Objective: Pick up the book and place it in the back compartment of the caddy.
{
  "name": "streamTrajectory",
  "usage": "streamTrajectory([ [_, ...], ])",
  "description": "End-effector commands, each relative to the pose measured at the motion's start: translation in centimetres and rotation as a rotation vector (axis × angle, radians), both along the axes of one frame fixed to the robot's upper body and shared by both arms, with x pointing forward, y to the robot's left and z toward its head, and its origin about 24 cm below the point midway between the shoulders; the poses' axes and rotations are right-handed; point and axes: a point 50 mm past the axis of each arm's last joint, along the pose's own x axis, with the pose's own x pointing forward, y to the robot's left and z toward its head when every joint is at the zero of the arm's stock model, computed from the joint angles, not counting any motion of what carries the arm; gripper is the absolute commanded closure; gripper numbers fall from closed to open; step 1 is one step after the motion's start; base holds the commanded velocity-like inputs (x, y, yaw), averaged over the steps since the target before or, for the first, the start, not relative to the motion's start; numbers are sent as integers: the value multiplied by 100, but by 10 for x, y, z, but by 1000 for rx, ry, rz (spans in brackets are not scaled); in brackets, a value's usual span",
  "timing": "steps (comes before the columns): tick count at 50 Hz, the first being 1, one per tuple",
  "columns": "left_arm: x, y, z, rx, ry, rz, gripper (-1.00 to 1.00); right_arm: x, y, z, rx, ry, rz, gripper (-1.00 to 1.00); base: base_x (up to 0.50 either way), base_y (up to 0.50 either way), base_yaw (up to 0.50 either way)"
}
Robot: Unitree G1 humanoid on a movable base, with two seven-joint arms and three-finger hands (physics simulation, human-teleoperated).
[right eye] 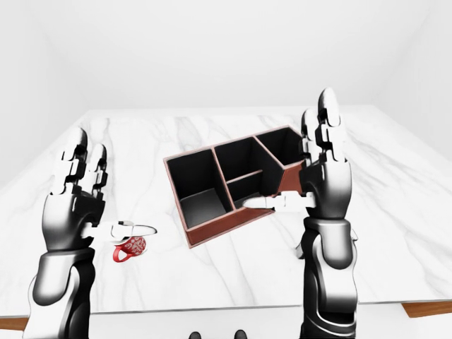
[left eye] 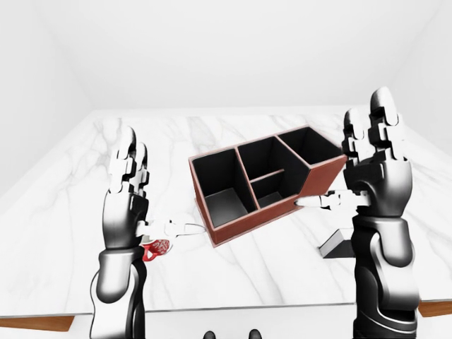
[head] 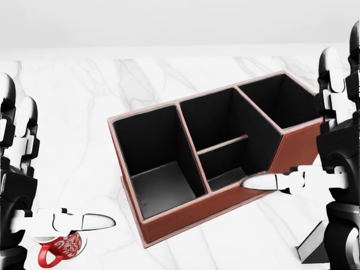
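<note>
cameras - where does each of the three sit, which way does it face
Left-eye view: on the head, looking down across the marble table at the caddy; both raised open hands and forearms show.
Head view: on the head, closer on the caddy; left hand, right hand at the edges.
Right-eye view: paired with left-eye, slightly offset.
Shared: caddy, red mug.

**My arms and hands, up close**

Both my forearms are glossy dark metal, kind of gunmetal with shiny highlights. My left hand and right hand match: black palms, three chunky fingers each, built from alternating white and black segments, the upright ones ending in smooth black rounded fingertips.
</note>
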Motion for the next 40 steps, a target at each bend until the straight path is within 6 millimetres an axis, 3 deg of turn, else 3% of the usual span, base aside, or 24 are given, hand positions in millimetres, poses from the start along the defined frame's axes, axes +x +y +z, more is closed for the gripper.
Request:
streamTrajectory([
  [1,-1,2,1,2,-6,7,-100,12,-16,30,-79,-100,-66,-100,0,0,0],
  [11,-1,2,1,3,-4,3,-100,38,-30,36,-129,-61,-120,-100,0,0,0],
  [36,-1,3,1,3,-4,8,-100,50,-29,38,-359,-5,-122,-100,0,0,0],
  [37,0,2,-2,5,9,7,-100,59,-41,40,-438,42,-155,-100,0,0,0],
  [40,0,2,-2,6,9,6,-100,59,-43,41,-455,44,-162,-100,0,0,0],
])
